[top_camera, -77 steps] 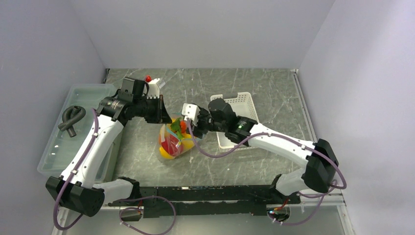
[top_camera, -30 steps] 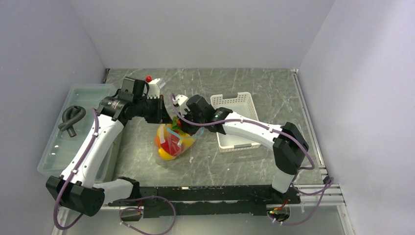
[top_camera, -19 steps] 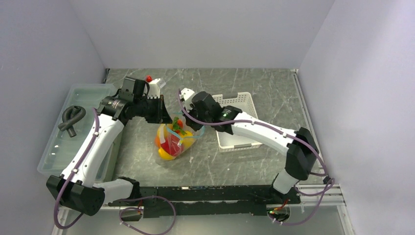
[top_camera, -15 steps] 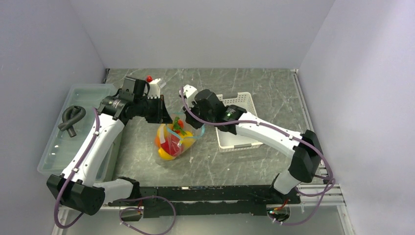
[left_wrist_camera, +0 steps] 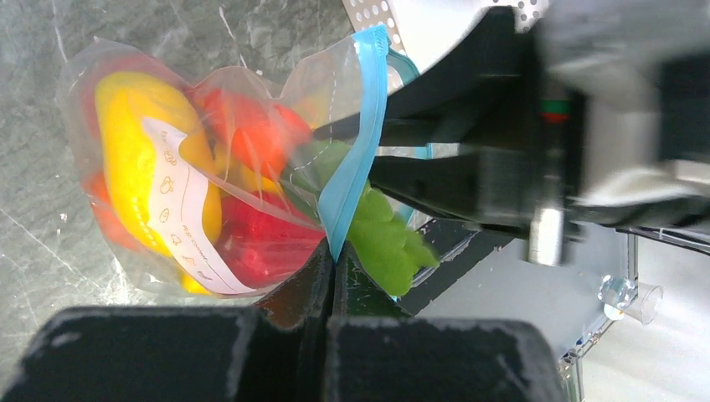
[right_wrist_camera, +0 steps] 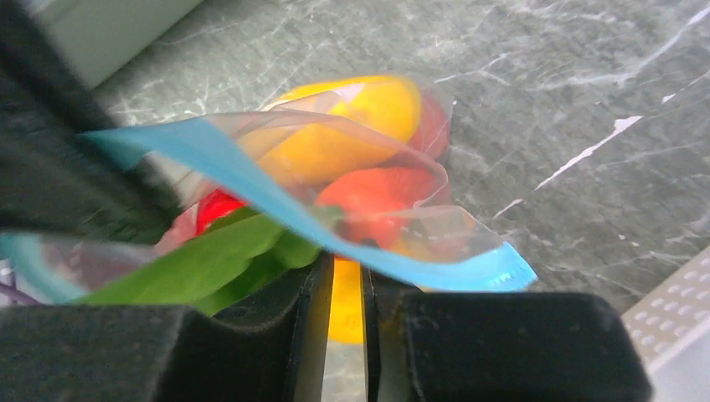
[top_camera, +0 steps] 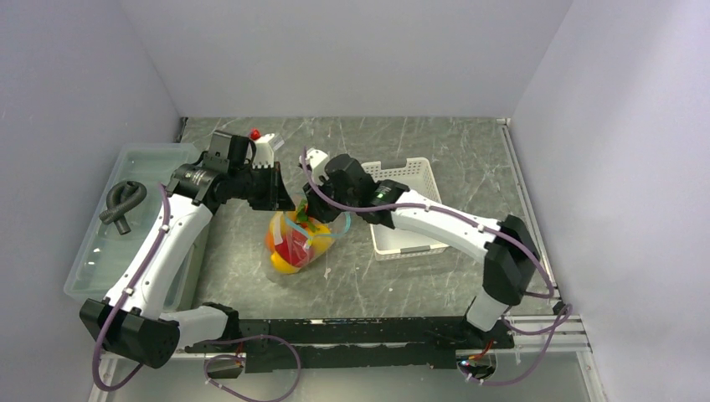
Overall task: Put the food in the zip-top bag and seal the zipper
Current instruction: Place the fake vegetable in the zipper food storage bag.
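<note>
Right gripper (top_camera: 307,203): at zip-top bag (top_camera: 320,239) mouth.
Top view: food (top_camera: 289,249) inside bag.
Left wrist: left gripper (left_wrist_camera: 332,266) clamps the zipper (left_wrist_camera: 358,142).
Right wrist: jaws slightly parted beneath zipper, gripping nothing.

Clear, glossy thin-plastic zip-top bag (left_wrist_camera: 192,167) on matt, scratched stone-look table (top_camera: 419,142).

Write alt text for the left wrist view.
The left hand pinches shut on the teal-blue zipper of a clear zip-top bag holding yellow, orange and red toy food, with a green leafy piece poking out of the mouth. The right hand reaches into the mouth, above a grey marbled table.
</note>
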